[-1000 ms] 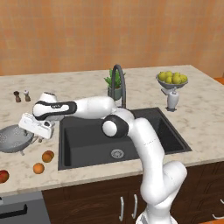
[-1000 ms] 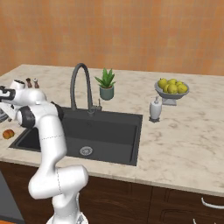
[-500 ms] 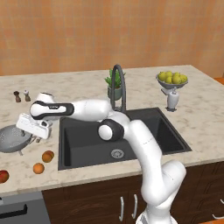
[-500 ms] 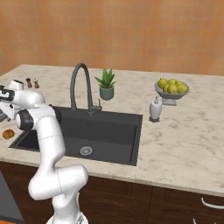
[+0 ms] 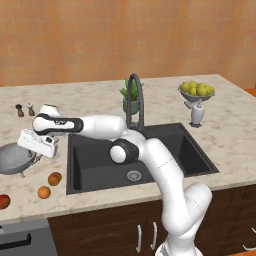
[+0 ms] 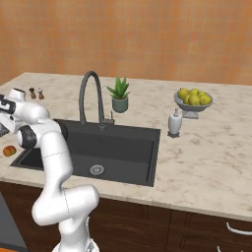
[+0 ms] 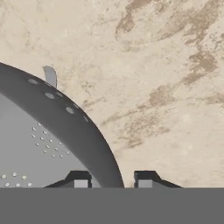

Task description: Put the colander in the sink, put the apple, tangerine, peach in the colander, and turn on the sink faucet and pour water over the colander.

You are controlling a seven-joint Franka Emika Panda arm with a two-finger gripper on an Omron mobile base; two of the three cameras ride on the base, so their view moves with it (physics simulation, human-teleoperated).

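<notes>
The colander (image 5: 14, 159) sits on the counter (image 5: 230, 135) left of the sink (image 5: 137, 157), near the counter's left end. The gripper (image 7: 112, 180) is down at its rim on the sink side: in the hand view one fingertip (image 7: 78, 179) stands inside the bowl and the other outside, with the wall running between them. The jaws are narrowed around that rim, but whether the pads actually press the metal cannot be told.

Just in front of the colander, on the counter, lie the peach (image 5: 54, 178) and the tangerine (image 5: 44, 192), close together, and the apple (image 5: 4, 201) lies further left at the picture's edge. None of them touches the colander.

The sink is bare down to its drain (image 5: 133, 175). The faucet (image 5: 135, 102) arches over its back edge, with a potted plant (image 5: 129, 98) right behind it. Two small shakers (image 5: 25, 109) stand behind the colander. Right of the sink are a soap bottle (image 5: 196, 115) and a bowl of lemons (image 5: 196, 91).
</notes>
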